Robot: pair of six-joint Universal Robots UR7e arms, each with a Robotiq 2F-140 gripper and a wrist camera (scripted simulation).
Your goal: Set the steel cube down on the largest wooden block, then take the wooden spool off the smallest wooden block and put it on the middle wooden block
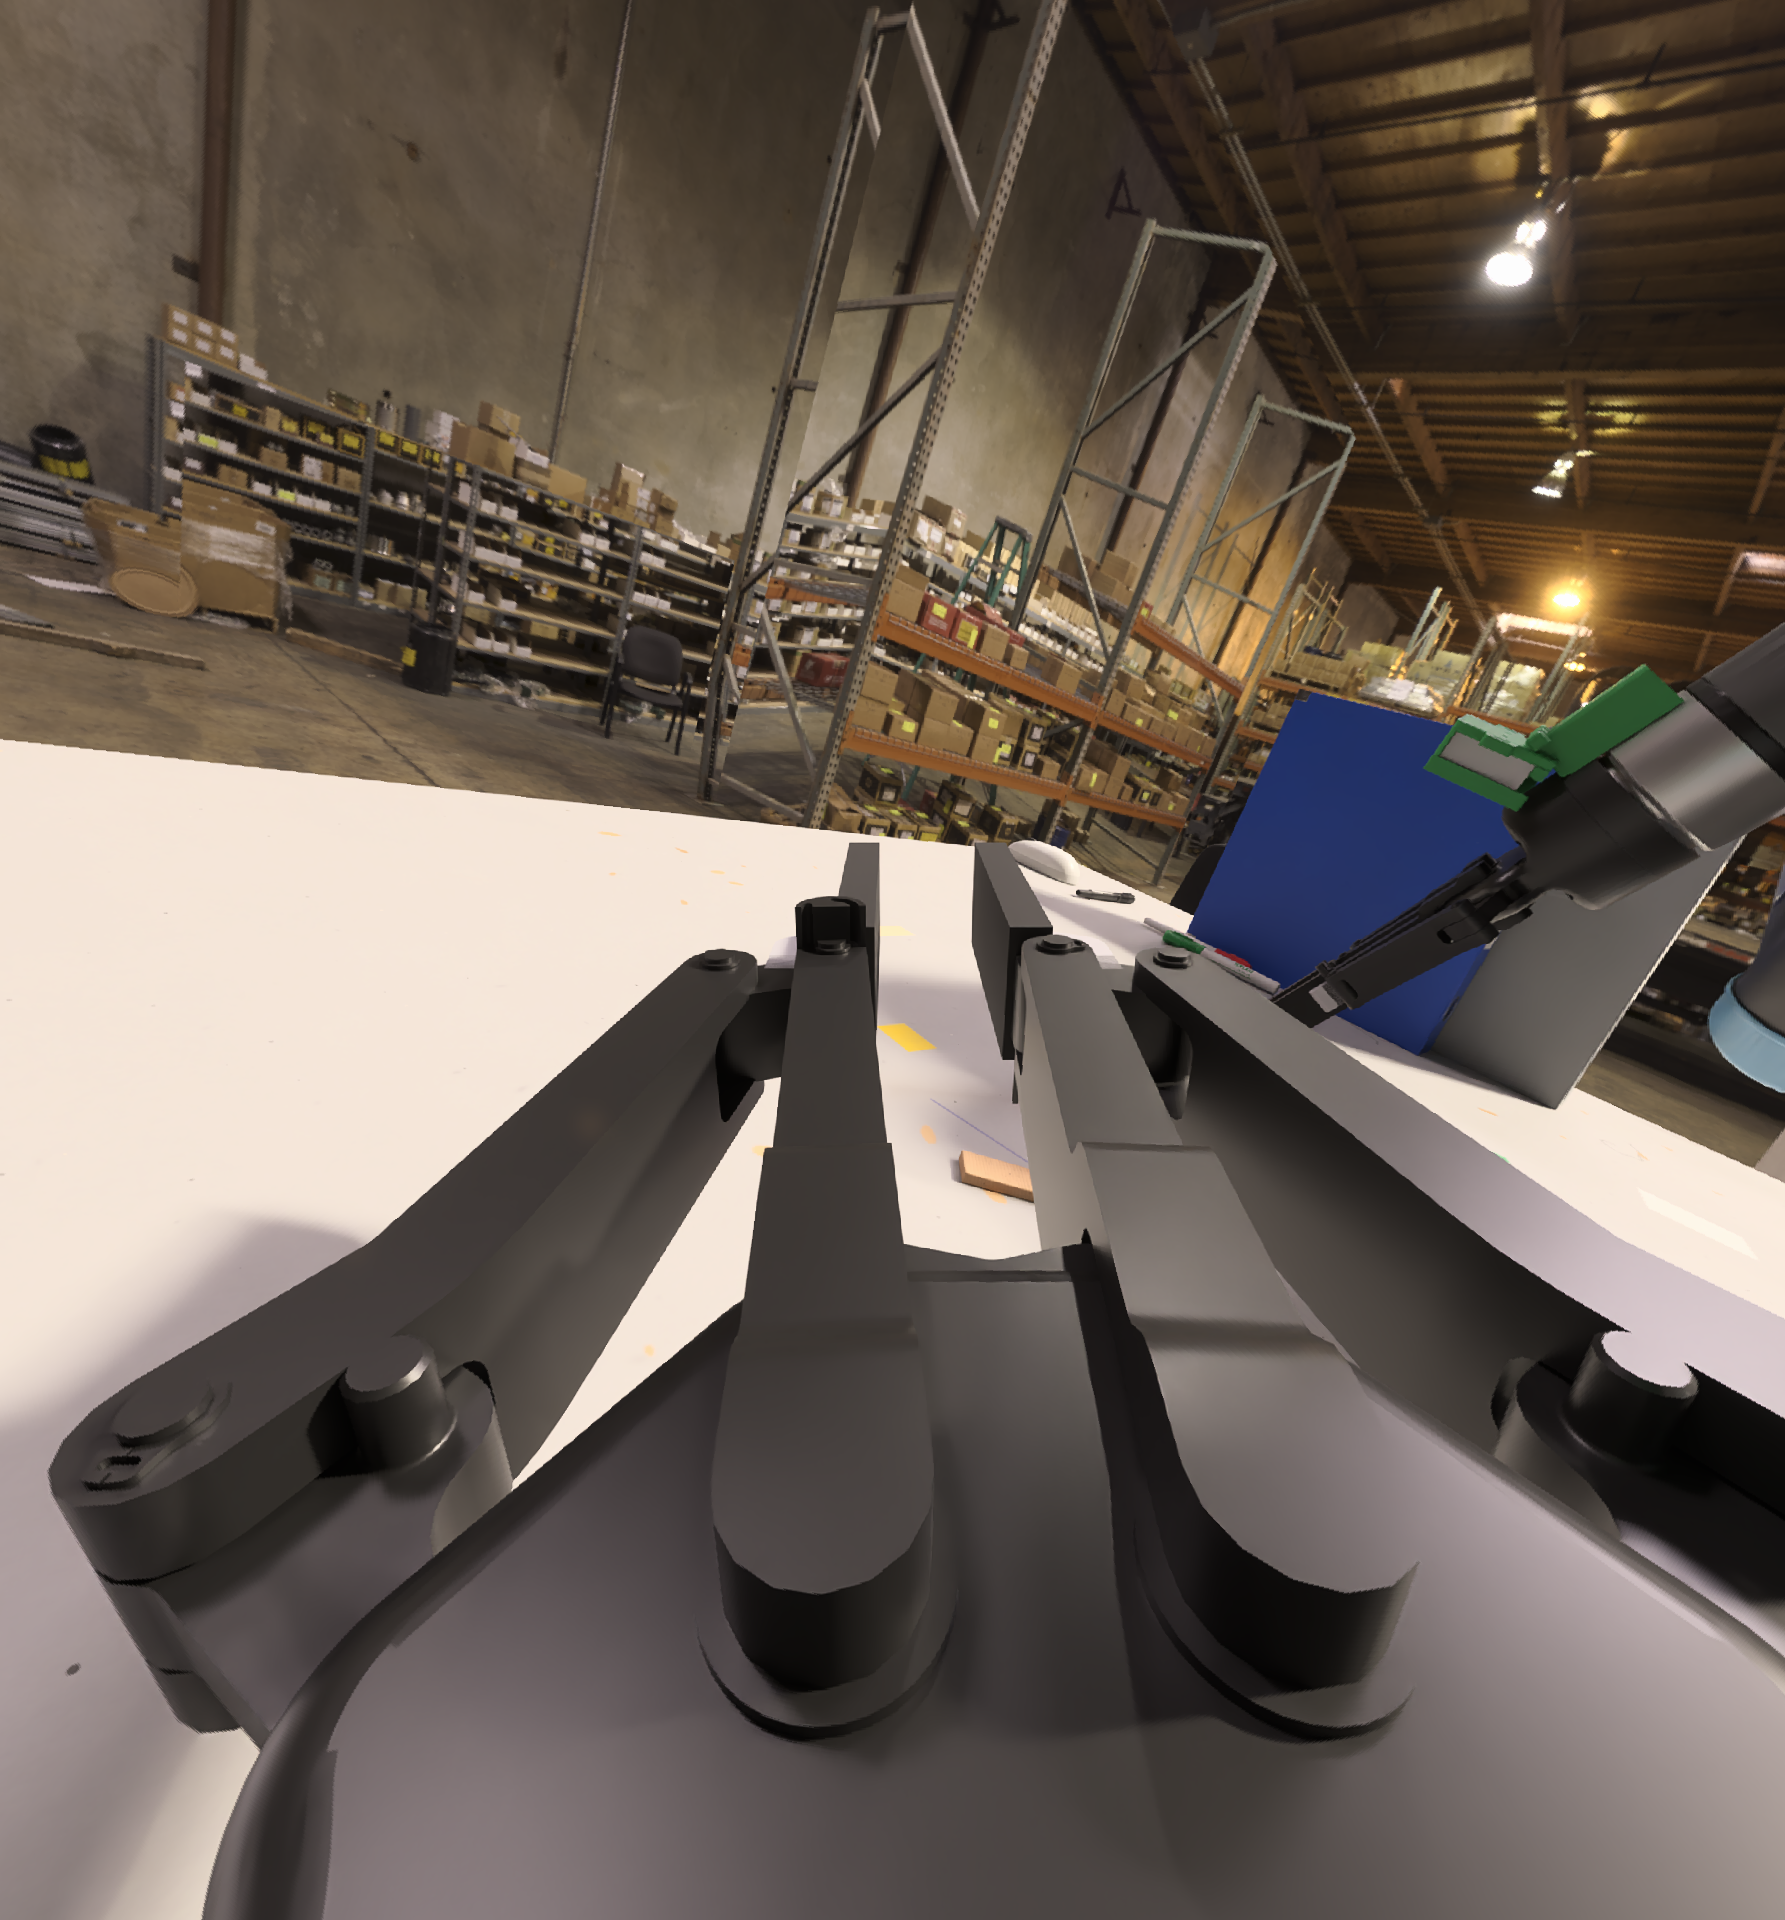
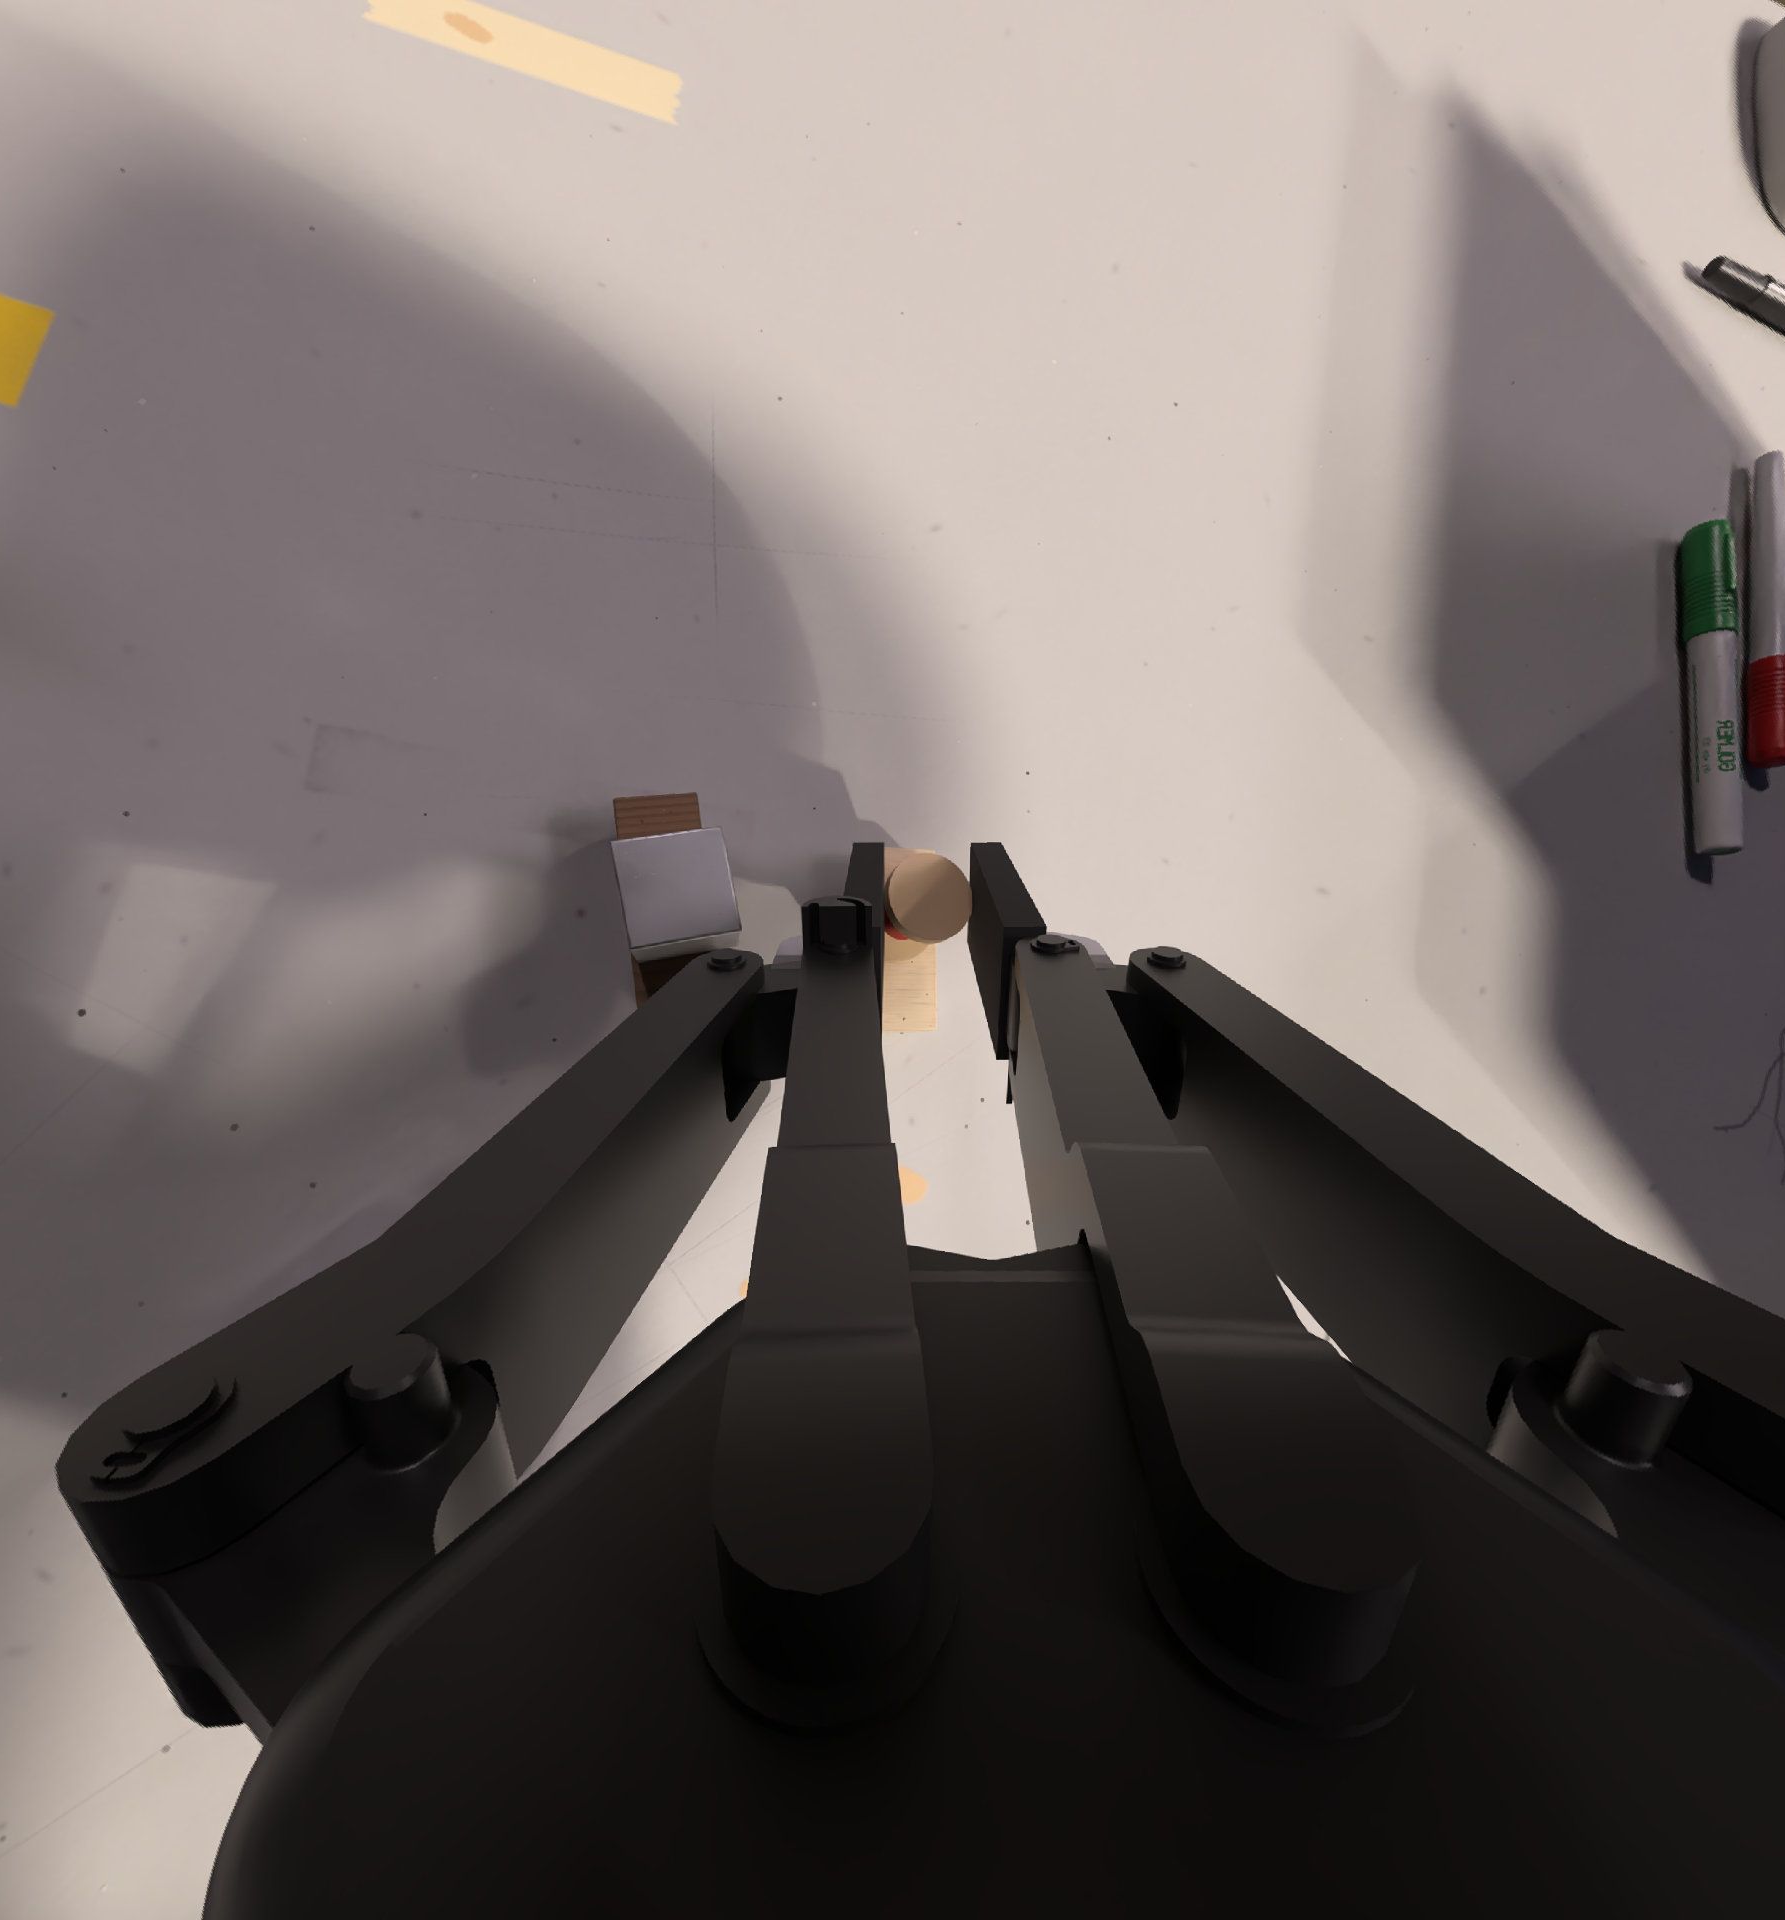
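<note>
atop dark block (image 2: pixel 656 815) steel cube (image 2: pixel 675 901), right pincer (image 2: pixel 926 902) straddling wooden spool (image 2: pixel 927 896)

The left gripper (image 1: pixel 924 914) holds nothing, fingers (image 1: pixel 859 883) slightly parted over the white worktop (image 1: pixel 244 987). A wooden block (image 1: pixel 994 1174) (flat, pale orange) lies between the fingers, nearer the right one.

**Lettering in view**

Printed lettering along the white barrel of the green-capped marker (image 2: pixel 1711 686), lying on the table (image 2: pixel 1075 364) beside a red-capped marker (image 2: pixel 1771 623). Small yellow labels on distant shelf boxes (image 1: pixel 971 717), too small to read.
</note>
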